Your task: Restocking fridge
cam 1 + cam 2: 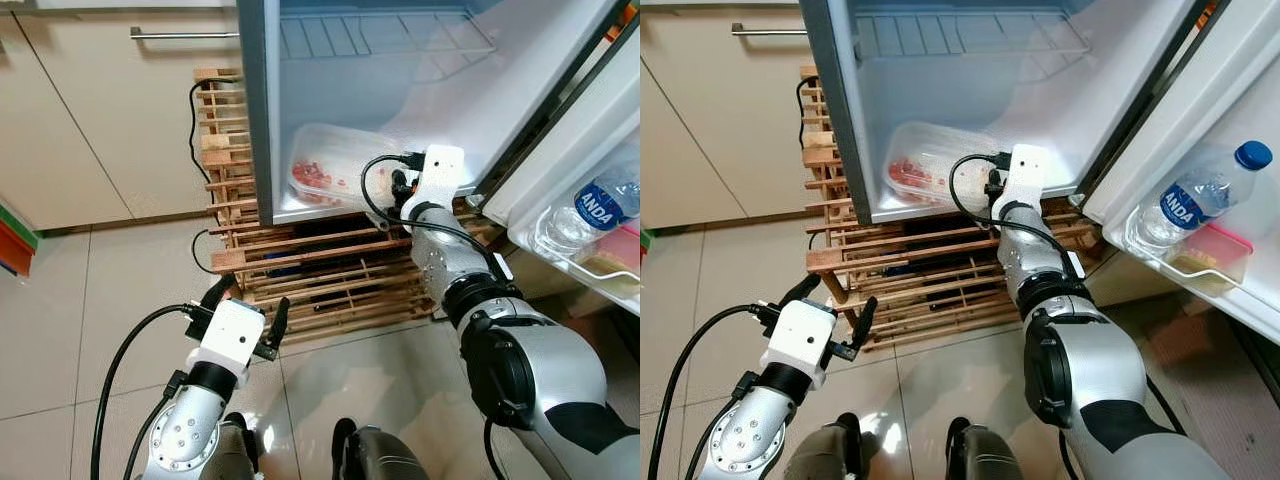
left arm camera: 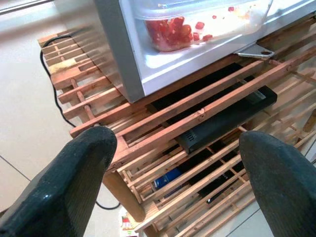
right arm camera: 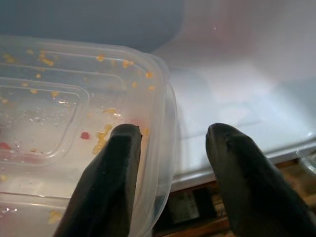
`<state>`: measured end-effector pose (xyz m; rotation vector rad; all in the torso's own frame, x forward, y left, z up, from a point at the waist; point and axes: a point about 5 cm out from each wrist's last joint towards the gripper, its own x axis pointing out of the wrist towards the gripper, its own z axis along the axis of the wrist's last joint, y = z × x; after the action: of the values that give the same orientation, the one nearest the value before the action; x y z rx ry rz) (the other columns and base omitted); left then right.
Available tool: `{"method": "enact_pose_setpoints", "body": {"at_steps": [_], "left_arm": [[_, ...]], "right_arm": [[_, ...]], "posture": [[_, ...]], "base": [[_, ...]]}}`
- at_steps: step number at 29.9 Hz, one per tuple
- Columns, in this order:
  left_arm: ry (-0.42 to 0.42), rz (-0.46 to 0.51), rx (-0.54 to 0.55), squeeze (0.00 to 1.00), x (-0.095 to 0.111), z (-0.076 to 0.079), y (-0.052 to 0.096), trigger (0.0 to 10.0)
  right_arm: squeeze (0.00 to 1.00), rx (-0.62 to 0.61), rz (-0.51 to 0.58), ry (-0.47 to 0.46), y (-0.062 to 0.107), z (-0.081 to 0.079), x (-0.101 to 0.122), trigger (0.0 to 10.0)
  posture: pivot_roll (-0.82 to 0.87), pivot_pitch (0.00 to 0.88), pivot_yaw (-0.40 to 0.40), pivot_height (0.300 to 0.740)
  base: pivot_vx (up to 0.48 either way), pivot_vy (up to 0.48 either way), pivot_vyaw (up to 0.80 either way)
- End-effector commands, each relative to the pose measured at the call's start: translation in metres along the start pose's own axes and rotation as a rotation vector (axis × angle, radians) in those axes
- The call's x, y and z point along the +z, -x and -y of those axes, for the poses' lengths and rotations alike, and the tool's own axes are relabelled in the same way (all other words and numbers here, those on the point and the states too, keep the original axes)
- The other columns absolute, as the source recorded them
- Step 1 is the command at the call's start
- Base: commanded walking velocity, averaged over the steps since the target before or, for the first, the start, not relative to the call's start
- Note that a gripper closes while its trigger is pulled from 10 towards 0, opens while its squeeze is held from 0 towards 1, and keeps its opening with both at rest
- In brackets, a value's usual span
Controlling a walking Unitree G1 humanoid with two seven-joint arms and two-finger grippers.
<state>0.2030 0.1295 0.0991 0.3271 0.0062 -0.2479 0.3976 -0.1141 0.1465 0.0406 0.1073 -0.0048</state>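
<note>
A clear lidded plastic container [image 1: 330,165] holding red food bits lies on the floor of the open fridge [image 1: 440,90]. My right gripper [image 3: 170,133] reaches into the fridge at the container's near right corner. It is open, with one finger [image 3: 111,177] over the lid and the other over the bare fridge floor, the container's rim [image 3: 165,118] between them. My left gripper [image 1: 247,305] hangs low over the tiled floor in front of the wooden rack [image 1: 330,270], open and holding nothing.
The fridge stands on the slatted wooden rack, with a black box [image 2: 222,116] under it. The open door [image 1: 590,140] at right carries a water bottle [image 1: 600,205] and a pink-lidded box [image 1: 1210,250]. A wire shelf [image 1: 380,35] spans the fridge. Cabinets [image 1: 100,110] stand at left.
</note>
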Motion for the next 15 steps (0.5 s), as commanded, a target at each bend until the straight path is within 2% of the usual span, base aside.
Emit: {"method": "enact_pose_setpoints", "body": {"at_steps": [1, 15], "left_arm": [[0.007, -0.012, -0.007, 0.00, -0.002, 0.005, 0.000, 10.0], [0.008, -0.009, 0.000, 0.00, -0.001, 0.006, -0.003, 10.0]], "right_arm": [[1.00, 0.008, 0.013, 0.067, -0.001, -0.002, 0.003, 10.0], [1.00, -0.030, 0.101, 0.177, -0.003, -0.003, 0.018, 10.0]], "posture": [[0.20, 0.241, -0.119, 0.740], [0.19, 0.238, -0.123, 0.740]], "base": [[0.000, 0.000, 0.00], [0.000, 0.000, 0.00]]}}
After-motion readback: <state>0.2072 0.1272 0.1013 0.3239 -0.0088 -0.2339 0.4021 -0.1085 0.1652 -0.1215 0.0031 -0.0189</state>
